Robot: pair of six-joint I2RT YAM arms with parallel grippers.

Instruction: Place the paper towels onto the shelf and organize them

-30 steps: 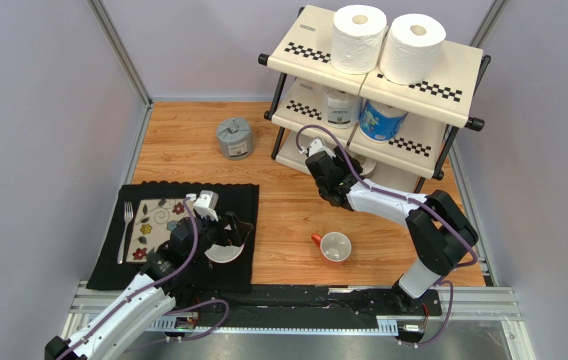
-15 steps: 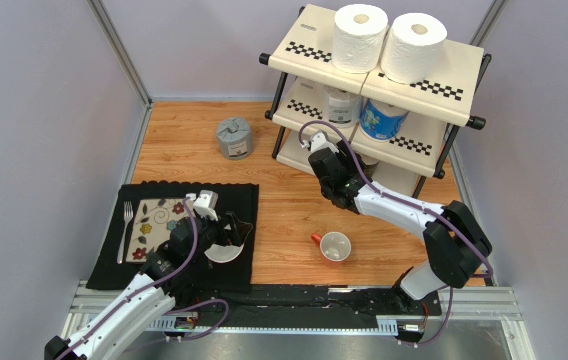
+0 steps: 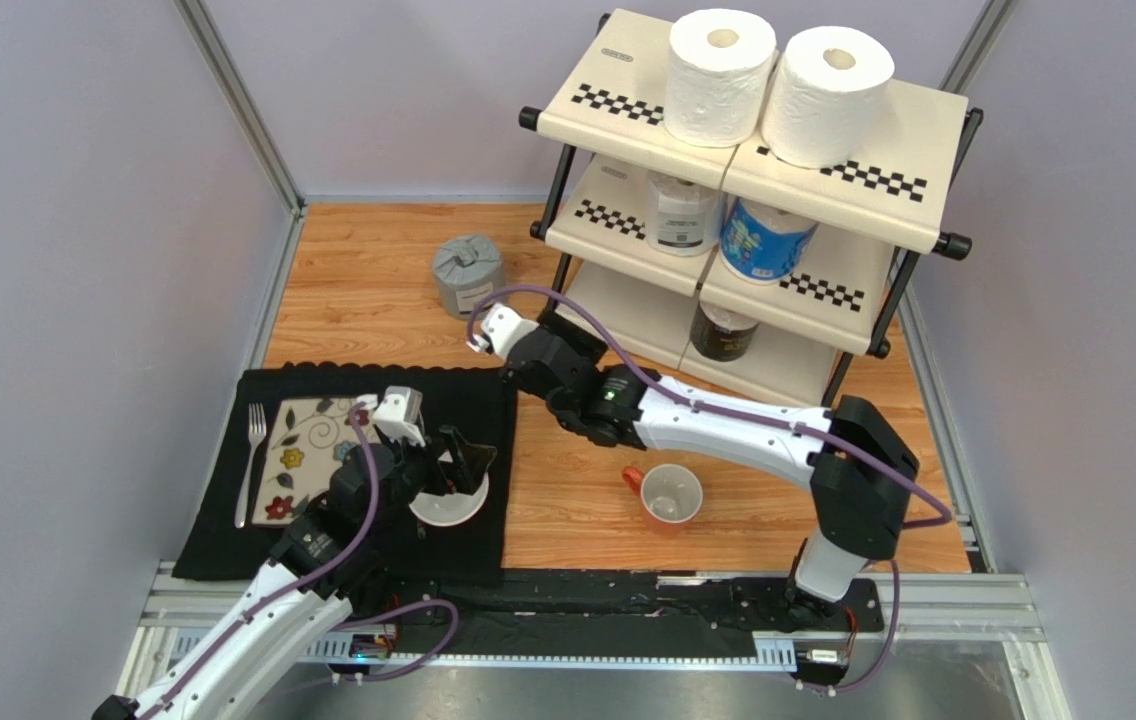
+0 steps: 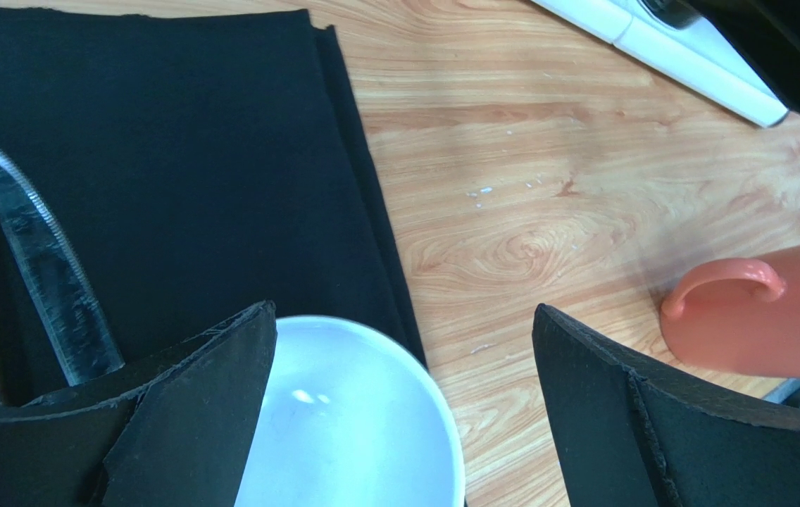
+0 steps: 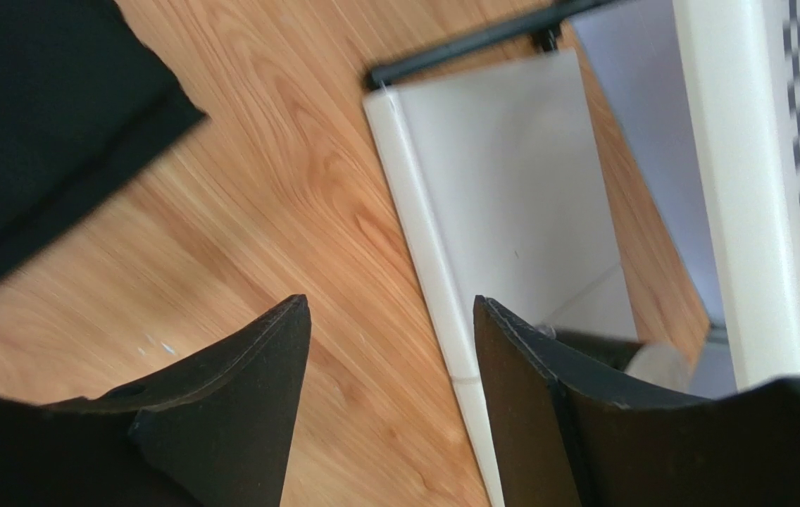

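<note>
The shelf [image 3: 920, 168] stands at the back right. Two white paper towels [image 3: 720, 75] [image 3: 825, 93] stand on its top tier. A clear-white roll [image 3: 679, 213] and a blue roll [image 3: 759, 243] stand on the middle tier, and a black roll [image 3: 720, 332] on the bottom tier. A grey roll [image 3: 468, 276] stands on the table left of the shelf. My right gripper [image 3: 517, 342] is open and empty between the grey roll and the shelf; its wrist view [image 5: 388, 306] shows the bottom panel [image 5: 510, 211]. My left gripper [image 3: 457, 458] [image 4: 399, 317] is open and empty over a white bowl [image 4: 351, 423].
The white bowl [image 3: 447, 503] sits on a black mat [image 3: 214, 510] with a patterned plate [image 3: 304, 450], a fork [image 3: 251, 458] and a knife [image 4: 39, 264]. An orange mug [image 3: 670, 494] [image 4: 764, 317] stands upright near the front. Grey walls close in both sides.
My right gripper has drawn back from the shelf's bottom tier and swung left towards the grey roll, leaving the black roll in view on that tier. The left arm shifted slightly over the bowl.
</note>
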